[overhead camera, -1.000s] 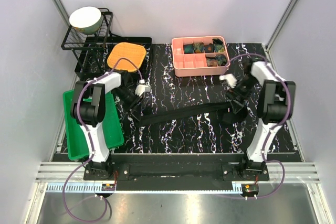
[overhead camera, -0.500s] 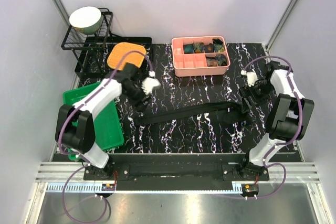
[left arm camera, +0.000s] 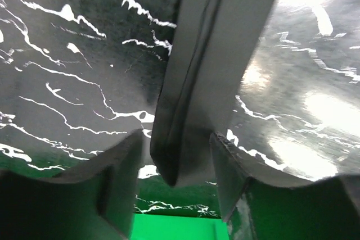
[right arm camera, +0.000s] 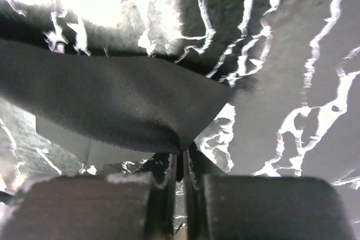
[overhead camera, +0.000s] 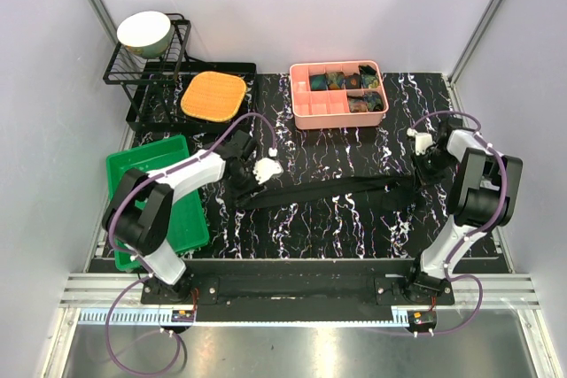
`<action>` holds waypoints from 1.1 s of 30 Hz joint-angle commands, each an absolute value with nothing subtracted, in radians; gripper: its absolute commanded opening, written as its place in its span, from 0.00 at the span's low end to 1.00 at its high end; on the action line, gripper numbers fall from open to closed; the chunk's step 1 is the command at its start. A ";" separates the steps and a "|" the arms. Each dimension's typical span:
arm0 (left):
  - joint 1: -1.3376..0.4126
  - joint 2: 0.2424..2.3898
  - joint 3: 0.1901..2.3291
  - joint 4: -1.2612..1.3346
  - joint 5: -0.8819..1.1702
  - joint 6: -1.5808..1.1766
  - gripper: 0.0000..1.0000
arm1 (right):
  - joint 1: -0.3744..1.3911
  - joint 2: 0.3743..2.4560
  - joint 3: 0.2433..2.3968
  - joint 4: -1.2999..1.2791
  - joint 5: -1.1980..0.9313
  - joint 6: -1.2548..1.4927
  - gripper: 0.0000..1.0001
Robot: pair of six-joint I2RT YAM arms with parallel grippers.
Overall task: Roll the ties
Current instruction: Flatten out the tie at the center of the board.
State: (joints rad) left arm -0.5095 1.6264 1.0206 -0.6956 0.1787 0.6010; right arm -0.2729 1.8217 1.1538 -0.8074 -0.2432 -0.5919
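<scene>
**Field note: one tie flat on the table, roll not begun**

Where you stand: the long black fabric necktie (overhead camera: 328, 190) lies stretched out flat across the black white-veined table (overhead camera: 301, 152), running nearly straight from left to right in front of the pink plastic divided tray (overhead camera: 292, 95). The right end is folded back on itself, but no roll shows at either end, so I judge rolling of this one not yet started.

Already done, by the look of it: several tray compartments hold small dark rolled bundles with teal and brown patterning (overhead camera: 335, 81). At least two compartments on the near left look bare, so there is room for more.

Left end effector (left arm camera: 177, 175): fingers spread, straddling the narrow end of the necktie. In the left wrist view there is a gap on both sides, with the fabric lying between them and not gripped.

Right end effector (right arm camera: 181, 189): fingers pressed together. In the right wrist view the wide end's point runs into the slit between them, so it looks to be pinching that tip.

Left to do, as I read it:
- grip one end and start the roll
- wind the full length
- place the bundle in a free compartment

I see no other loose tie on the table.
</scene>
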 commanded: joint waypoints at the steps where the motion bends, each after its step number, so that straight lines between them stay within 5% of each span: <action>1: -0.505 1.677 1.002 -0.632 0.098 0.598 0.50 | -0.270 1.819 1.230 -0.854 -0.192 -0.672 0.00; 8: -0.483 1.671 0.971 -0.644 0.120 0.666 0.34 | -0.267 1.704 1.292 -1.287 -0.100 -1.119 0.00; 12: -0.483 1.692 0.971 -0.664 0.140 0.706 0.25 | -0.253 1.784 1.299 -1.538 0.033 -1.293 0.00; 17: -0.480 1.735 1.009 -0.676 0.141 0.723 0.21 | -0.206 1.951 1.334 -1.539 0.196 -1.373 0.05; 18: -0.480 1.743 1.015 -0.680 0.141 0.719 0.21 | -0.193 1.979 1.362 -1.496 0.208 -1.374 0.09; 22: -0.472 1.764 1.040 -0.687 0.144 0.707 0.22 | -0.178 2.091 1.613 -1.413 0.213 -1.301 0.54; 23: -0.465 1.767 1.046 -0.686 0.140 0.707 0.22 | -0.186 2.103 1.652 -1.405 0.216 -1.296 0.56; 24: -0.463 1.772 1.051 -0.689 0.135 0.706 0.22 | -0.193 2.099 1.686 -1.370 0.215 -1.298 0.68; 27: -0.451 1.784 1.065 -0.696 0.146 0.703 0.24 | -0.247 2.048 1.743 -1.269 0.224 -1.308 0.75; 33: -0.446 1.773 1.069 -0.707 0.172 0.696 0.30 | -0.339 1.899 1.681 -1.212 0.144 -1.257 0.72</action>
